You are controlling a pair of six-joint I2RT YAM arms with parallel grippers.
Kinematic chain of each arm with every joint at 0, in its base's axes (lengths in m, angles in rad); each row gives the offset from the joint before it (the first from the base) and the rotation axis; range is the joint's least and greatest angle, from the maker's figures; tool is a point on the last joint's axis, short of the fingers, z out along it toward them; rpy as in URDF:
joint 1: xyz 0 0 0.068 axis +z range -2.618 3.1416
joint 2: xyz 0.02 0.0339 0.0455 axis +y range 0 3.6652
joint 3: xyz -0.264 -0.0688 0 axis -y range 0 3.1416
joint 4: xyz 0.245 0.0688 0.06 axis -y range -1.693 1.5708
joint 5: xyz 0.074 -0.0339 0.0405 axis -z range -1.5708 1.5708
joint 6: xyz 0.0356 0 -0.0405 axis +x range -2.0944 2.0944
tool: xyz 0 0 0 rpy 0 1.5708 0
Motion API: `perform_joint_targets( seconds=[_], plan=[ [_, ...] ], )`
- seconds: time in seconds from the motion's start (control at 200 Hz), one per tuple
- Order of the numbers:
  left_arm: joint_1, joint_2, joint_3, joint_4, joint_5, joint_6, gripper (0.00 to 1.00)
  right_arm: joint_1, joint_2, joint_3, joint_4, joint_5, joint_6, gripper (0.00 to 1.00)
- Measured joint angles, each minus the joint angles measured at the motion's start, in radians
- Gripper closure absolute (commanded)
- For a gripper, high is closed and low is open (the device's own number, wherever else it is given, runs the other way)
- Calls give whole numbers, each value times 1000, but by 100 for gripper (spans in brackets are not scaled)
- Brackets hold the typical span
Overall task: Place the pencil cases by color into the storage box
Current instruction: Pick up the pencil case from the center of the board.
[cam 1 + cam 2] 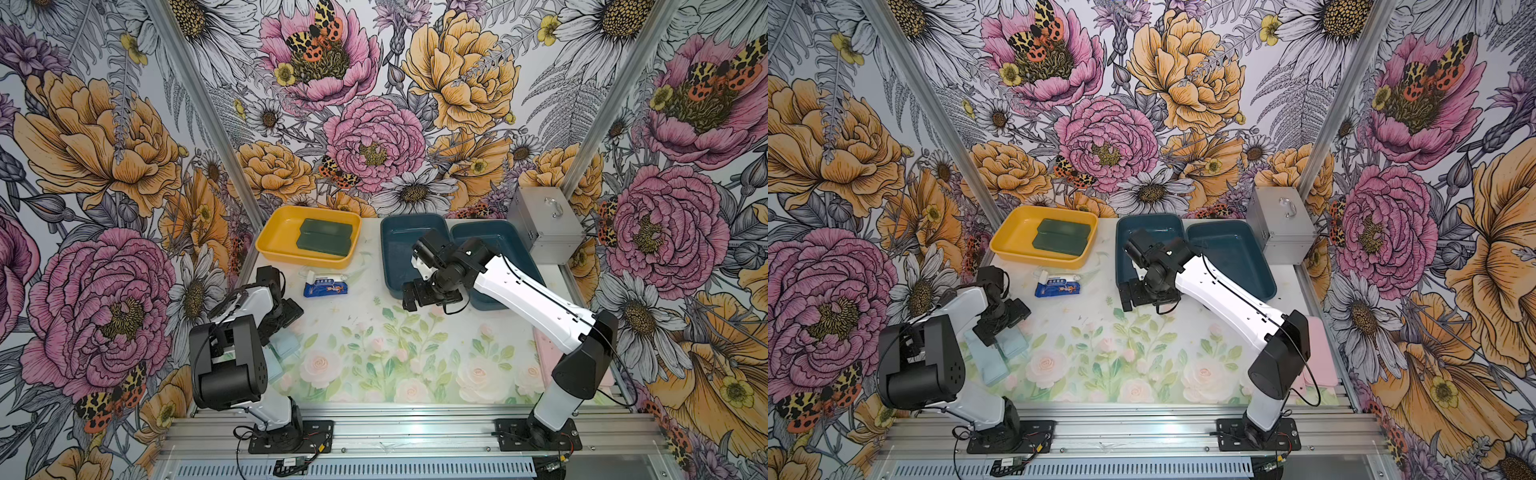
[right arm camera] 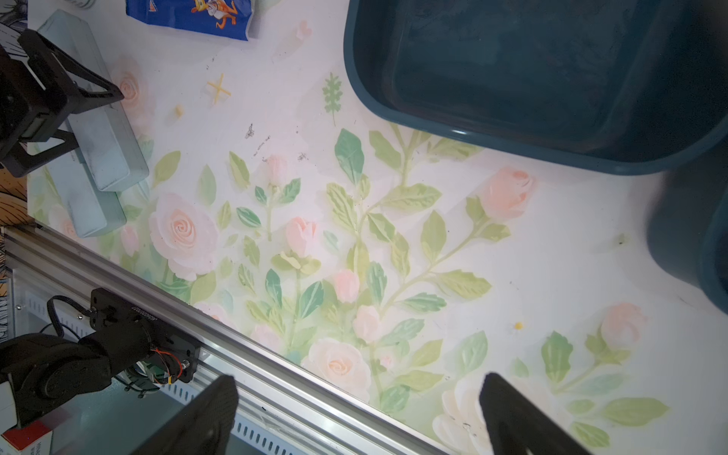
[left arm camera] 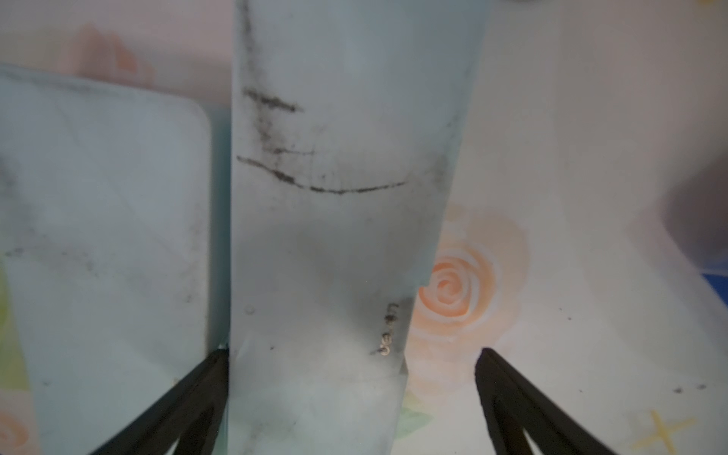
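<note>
Left wrist view puts your left gripper (image 3: 352,354) low over one pale blue case (image 3: 346,157), jaws spread wide astride it: one finger (image 3: 197,394) sits in the gap beside the second pale blue case (image 3: 106,236), the other stands clear of the case's far edge, so nothing is pinched. In a top view these two cases lie side by side at 8 o'clock on the table (image 1: 1084,311). Your right gripper (image 2: 358,384) hangs open and empty over the mat, just off the 7 o'clock corner of a teal tray (image 2: 512,78). Two dark green cases (image 1: 326,245) lie in the yellow tray (image 1: 278,237) at 11 o'clock; the pink cases (image 1: 1323,353) lie at 4 o'clock, partly hidden by the right arm
</note>
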Motion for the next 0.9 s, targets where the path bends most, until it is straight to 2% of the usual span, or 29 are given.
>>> perform_joint_targets(
  seconds=[0.285, 0.75, 0.901],
  plan=[
    [-45, 2, -16, 10, 0, -31, 2, 0, -5, -36, 2, 0, 1, 1],
    [-82, 21, -52, 25, 14, -178, 6, -1, -26, -64, 9, 0, -1, 1],
    [-82, 23, -53, 28, 6, -220, 15, -7, -32, -70, 10, 0, -6, 1]
  ],
)
